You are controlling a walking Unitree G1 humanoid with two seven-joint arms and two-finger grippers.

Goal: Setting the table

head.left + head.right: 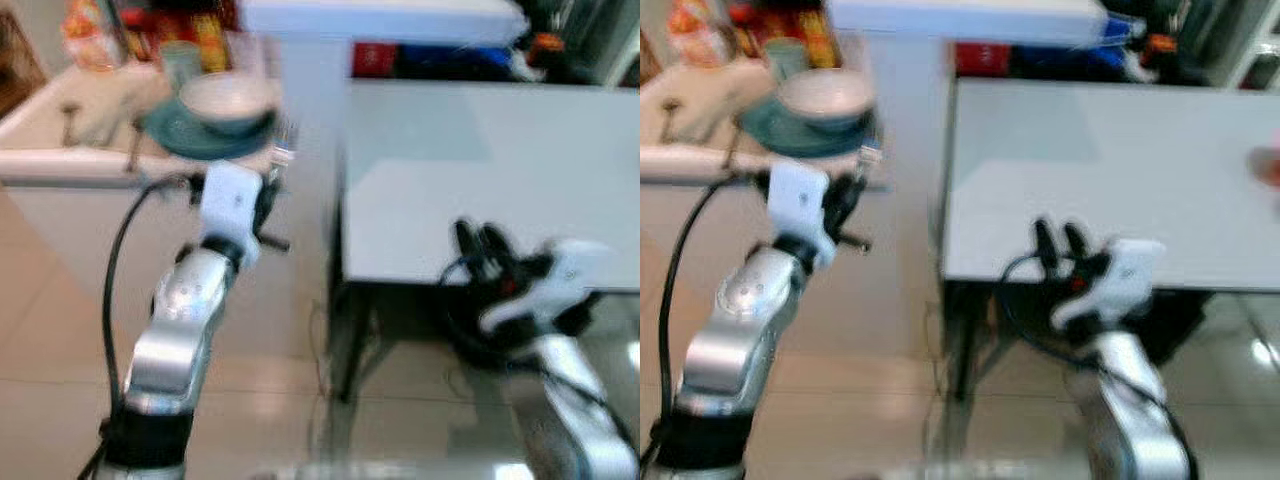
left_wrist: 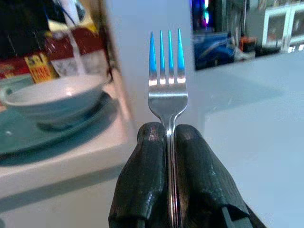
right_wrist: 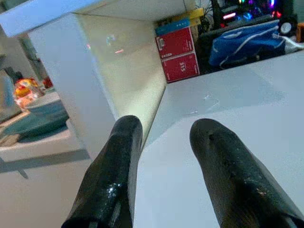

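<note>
A white bowl (image 1: 228,103) sits on a green plate (image 1: 205,133) on the counter (image 1: 60,165) at the left, with bright packets (image 2: 45,66) behind. A white pillar (image 3: 90,104) stands between the counter and the big white table (image 1: 480,190). The left gripper (image 2: 170,142) pinches a fork (image 2: 167,80) tight, prongs up, near the counter's edge. The right gripper (image 3: 164,137) is empty with fingers apart, just past the table's near edge. The table top has lots of bare room.

Bright indoor light; both eye views motion-blurred, wrist views sharper w/ soft backgrounds.
</note>
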